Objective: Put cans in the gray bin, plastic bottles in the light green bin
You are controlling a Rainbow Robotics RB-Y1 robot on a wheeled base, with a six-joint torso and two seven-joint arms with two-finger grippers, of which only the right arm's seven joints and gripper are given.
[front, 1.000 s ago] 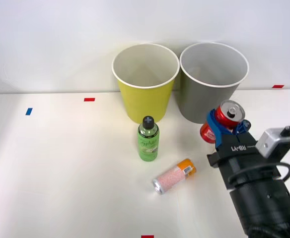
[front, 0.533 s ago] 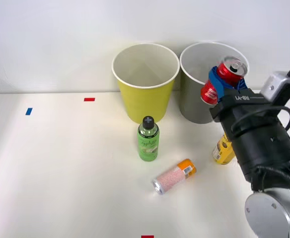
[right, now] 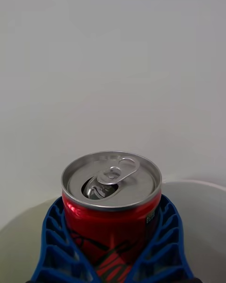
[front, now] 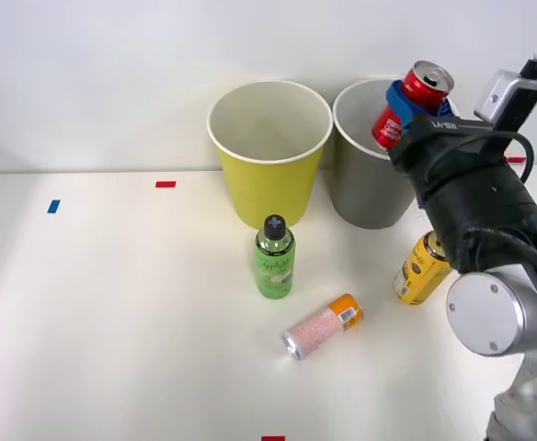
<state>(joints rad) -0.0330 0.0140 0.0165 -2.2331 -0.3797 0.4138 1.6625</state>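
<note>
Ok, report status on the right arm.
Right gripper shut on red can. Can tilted above gray bin rim. Nothing in the way.

Bright, even, diffuse light; you get no hard glare anywhere on the white table (front: 112, 322). Soft, short shadows only: a faint one hugging the foot of the tall tapered yellow-green bin (front: 269, 152), another under the pale pink can with the orange end (front: 322, 326) lying in front of that bin. In your wrist view, the red can's brushed silver top (right: 111, 180) is crisp with a mild sheen.
</note>
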